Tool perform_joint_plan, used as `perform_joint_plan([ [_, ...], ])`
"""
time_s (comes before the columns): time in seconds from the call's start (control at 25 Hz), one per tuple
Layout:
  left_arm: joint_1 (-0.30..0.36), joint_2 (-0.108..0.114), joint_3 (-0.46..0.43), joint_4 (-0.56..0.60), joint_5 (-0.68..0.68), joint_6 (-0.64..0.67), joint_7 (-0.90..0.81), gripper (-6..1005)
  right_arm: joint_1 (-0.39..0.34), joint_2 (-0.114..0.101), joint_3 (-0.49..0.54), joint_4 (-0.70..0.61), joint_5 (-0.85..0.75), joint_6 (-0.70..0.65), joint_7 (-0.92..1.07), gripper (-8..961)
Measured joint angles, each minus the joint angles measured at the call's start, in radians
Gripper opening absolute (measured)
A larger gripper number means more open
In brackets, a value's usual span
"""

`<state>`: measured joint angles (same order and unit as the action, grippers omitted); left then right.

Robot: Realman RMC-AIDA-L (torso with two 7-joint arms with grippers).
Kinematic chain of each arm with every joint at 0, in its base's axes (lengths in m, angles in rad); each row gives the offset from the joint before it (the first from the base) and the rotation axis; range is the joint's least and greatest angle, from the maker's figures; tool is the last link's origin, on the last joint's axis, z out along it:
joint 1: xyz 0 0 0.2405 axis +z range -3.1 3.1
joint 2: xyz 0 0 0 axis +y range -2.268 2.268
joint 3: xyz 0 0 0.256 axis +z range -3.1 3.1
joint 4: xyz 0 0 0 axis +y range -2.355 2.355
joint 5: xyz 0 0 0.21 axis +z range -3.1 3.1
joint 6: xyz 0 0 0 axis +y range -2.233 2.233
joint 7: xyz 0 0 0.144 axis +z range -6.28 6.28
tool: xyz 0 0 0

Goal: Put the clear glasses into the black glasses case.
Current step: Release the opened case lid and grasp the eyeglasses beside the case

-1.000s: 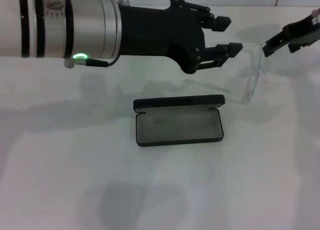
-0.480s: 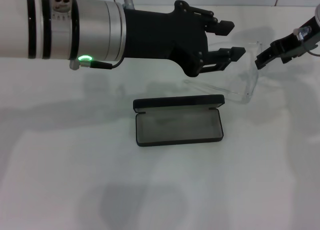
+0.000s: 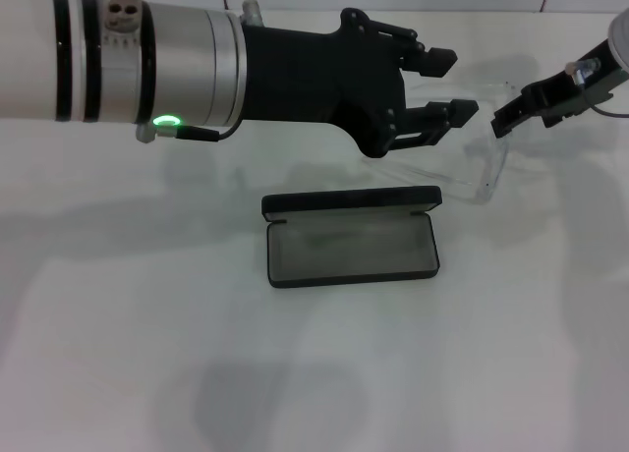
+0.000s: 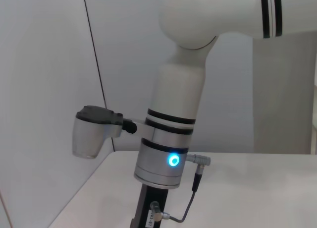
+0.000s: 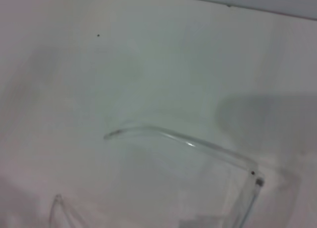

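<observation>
Left gripper point(image 3: 444, 82): reached across the table's far side, fingers spread apart, holding nothing, high above the glasses.
Black glasses case point(image 3: 352, 238): lay open on the white table point(image 3: 147, 324), grey lining up, lid toward the far side.
Clear glasses point(image 3: 482, 142): lay beyond the case's right end, arms unfolded.
Right gripper point(image 3: 536, 100): at the glasses' far right; finger state could not be told.

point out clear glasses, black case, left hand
clear glasses point(image 3: 488, 167), head view, lens front edge.
black glasses case point(image 3: 352, 249), head view, grey inner lining.
left hand point(image 3: 444, 82), head view, gap between open fingertips.
</observation>
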<state>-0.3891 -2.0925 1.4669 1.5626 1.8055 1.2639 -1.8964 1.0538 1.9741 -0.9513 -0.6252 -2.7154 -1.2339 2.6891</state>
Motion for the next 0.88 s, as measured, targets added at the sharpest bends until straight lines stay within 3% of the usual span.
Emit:
perform_joint_plan([
  [0.36, -0.002, 0.000, 0.004, -0.024, -0.008, 0.000, 0.004, 443, 0.029, 0.014, -0.007, 0.046, 0.008, 0.052, -0.002, 681],
  [0.88, 0.004, -0.001, 0.006, -0.024, -0.008, 0.001, 0.014, 442, 0.057, 0.005, -0.022, 0.108, -0.012, 0.072, 0.001, 656],
])
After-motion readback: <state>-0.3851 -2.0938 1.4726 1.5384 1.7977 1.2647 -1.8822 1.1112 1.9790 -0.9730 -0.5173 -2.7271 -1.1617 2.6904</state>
